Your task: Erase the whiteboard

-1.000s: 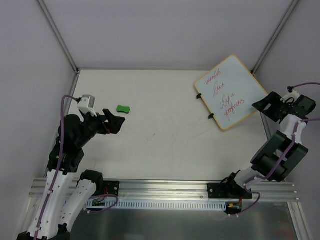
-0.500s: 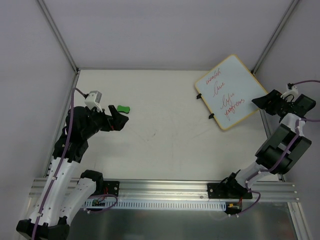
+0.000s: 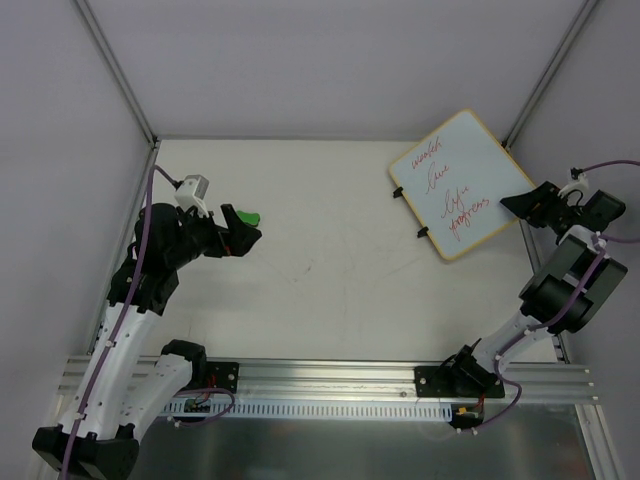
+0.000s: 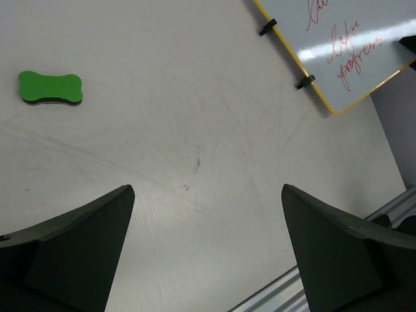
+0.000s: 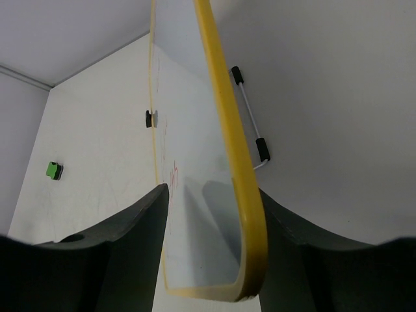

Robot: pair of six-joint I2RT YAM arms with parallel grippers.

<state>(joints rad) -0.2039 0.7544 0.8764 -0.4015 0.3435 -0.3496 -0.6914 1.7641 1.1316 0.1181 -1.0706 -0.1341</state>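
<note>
Left side first: my left gripper [image 3: 240,229] is spread wide, both fingers [image 4: 71,253] well apart with nothing between them but bare table [image 4: 208,136] underneath. Just ahead of the finger on the left, a touch outside it, lies the green eraser [image 4: 50,88]. It is bone-shaped, flat on the table, and I am clear of it. From above, my fingertips sit right beside it and partly cover it. Far ahead, out past the finger on the right, is the whiteboard [image 4: 351,45], with two black clips [image 4: 305,82] on the edge facing me and red handwriting [image 4: 354,55] across its face.

Now the right gripper [image 5: 211,192] — these fingers [image 5: 117,253] stand one on either side of the whiteboard's near corner. Its rounded yellow frame [image 5: 227,143] runs away from me through the gap. The finger on the right sits hard up against the outside of that frame. Between the frame and the finger on the left I can see a strip of white face. Pinching it or only straddling it? I cannot tell from here.

Further up the board, beyond the finger on the left, there is one black clip on the far rail and a faint trace of red writing. Way off past that finger, small on the table, is the green eraser again. From above, the whiteboard lies skewed in the far right corner of the table, and my right fingertips are at its right-hand edge
</note>
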